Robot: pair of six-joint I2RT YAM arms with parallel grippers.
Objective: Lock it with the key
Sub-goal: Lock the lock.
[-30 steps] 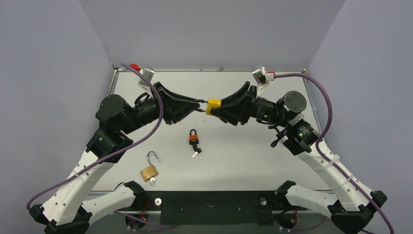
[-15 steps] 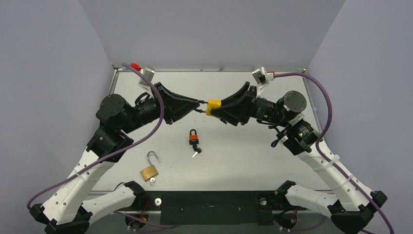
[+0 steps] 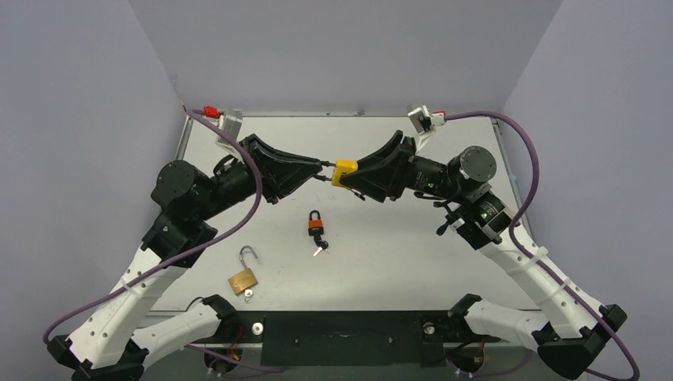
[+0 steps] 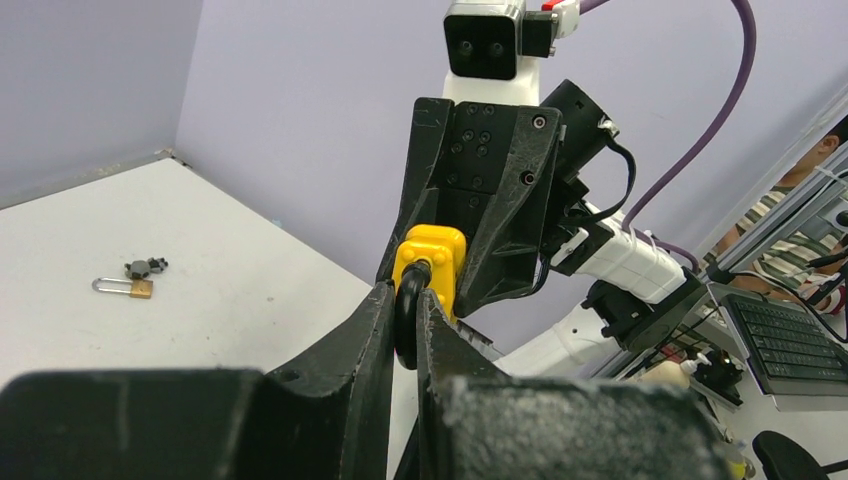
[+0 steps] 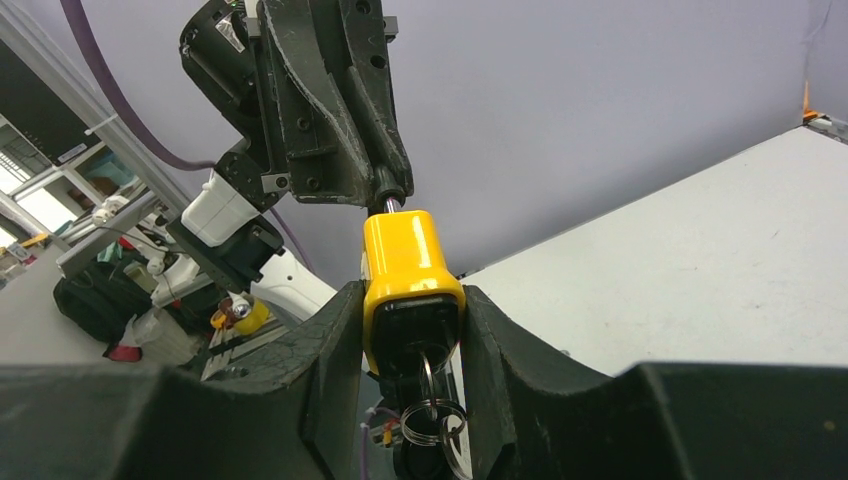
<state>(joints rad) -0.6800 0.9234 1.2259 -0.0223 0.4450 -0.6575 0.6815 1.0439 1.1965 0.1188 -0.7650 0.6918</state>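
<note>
A yellow padlock (image 3: 345, 171) hangs in mid-air between my two arms, above the far middle of the table. My left gripper (image 3: 324, 169) is shut on its black shackle (image 4: 405, 322), and the fingers (image 4: 372, 318) pinch it from both sides just below the yellow body (image 4: 432, 256). My right gripper (image 5: 412, 300) is shut on the padlock's yellow body (image 5: 405, 250), clamping its two sides. The key sits in the padlock's underside, and its key rings (image 5: 437, 400) dangle between the right fingers.
An orange padlock (image 3: 316, 225) with keys lies on the white table (image 3: 413, 254) below the held lock. A brass padlock (image 3: 244, 279) with its shackle swung open lies nearer the front left. Grey walls stand on three sides.
My left fingers have closed onto the shackle. Both wrists and the yellow padlock have shifted slightly to the left and up in the top view.
</note>
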